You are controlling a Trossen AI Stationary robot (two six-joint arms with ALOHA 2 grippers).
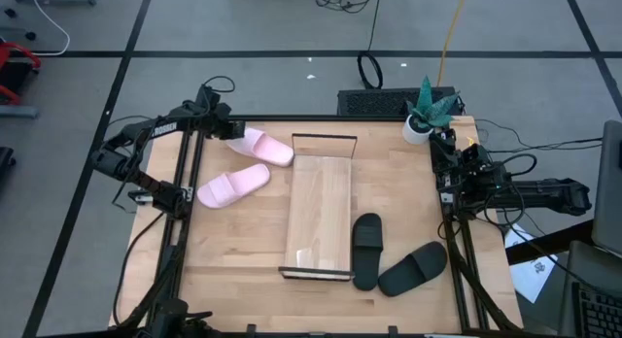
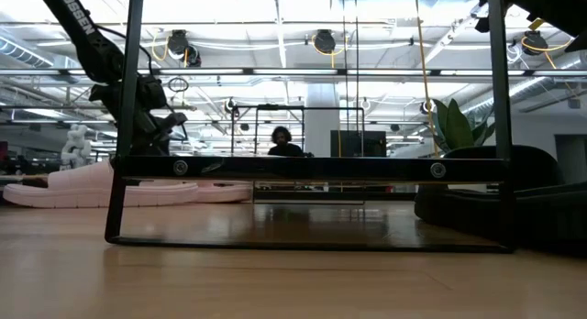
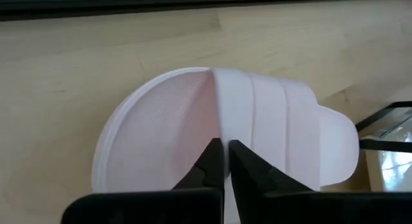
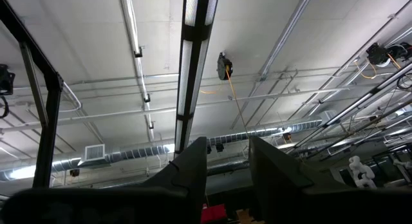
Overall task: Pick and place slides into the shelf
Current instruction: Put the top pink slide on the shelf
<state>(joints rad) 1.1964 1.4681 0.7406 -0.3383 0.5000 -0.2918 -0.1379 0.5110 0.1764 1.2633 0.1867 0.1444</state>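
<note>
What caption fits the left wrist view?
Left gripper shut on the strap edge of a pink slide lying on the table.

The light wooden plank shelf (image 1: 319, 207) lies mid-table with thin black wire frames (image 1: 325, 137) blocking both ends. Two light pink slide sandals (image 1: 233, 185) crowd its left, two black slide sandals (image 1: 366, 251) its near right; bare wooden tabletop (image 1: 394, 178) lies open far right.

Dark jointed arms, looped black cables, white lettering, black-fingered left claw (image 3: 224, 161).
</note>
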